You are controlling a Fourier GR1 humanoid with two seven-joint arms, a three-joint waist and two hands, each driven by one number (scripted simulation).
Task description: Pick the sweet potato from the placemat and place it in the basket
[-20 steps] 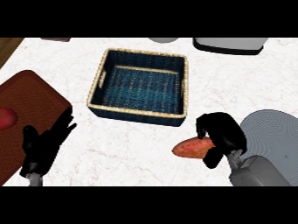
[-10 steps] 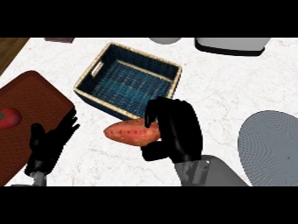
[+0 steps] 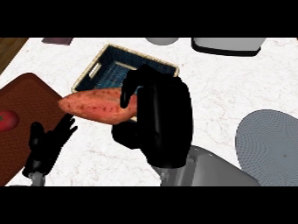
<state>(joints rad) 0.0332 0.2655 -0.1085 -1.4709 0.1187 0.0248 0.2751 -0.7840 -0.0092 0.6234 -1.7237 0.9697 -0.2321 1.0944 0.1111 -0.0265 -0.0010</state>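
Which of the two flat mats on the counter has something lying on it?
The reddish-brown mat at the left edge: a tomato lies on it. The grey round placemat at the right carries nothing visible.

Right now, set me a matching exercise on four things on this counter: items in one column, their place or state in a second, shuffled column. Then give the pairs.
Column one:
1. sweet potato
2. tomato
3. basket
4. grey placemat

Column two:
A. lies on the brown mat at the left
B. sits at the right edge of the counter, nothing on it
C. held above the counter in the right hand
D. stands toward the counter's far side, partly hidden by the right hand

Pairs: 1-C, 2-A, 3-D, 4-B
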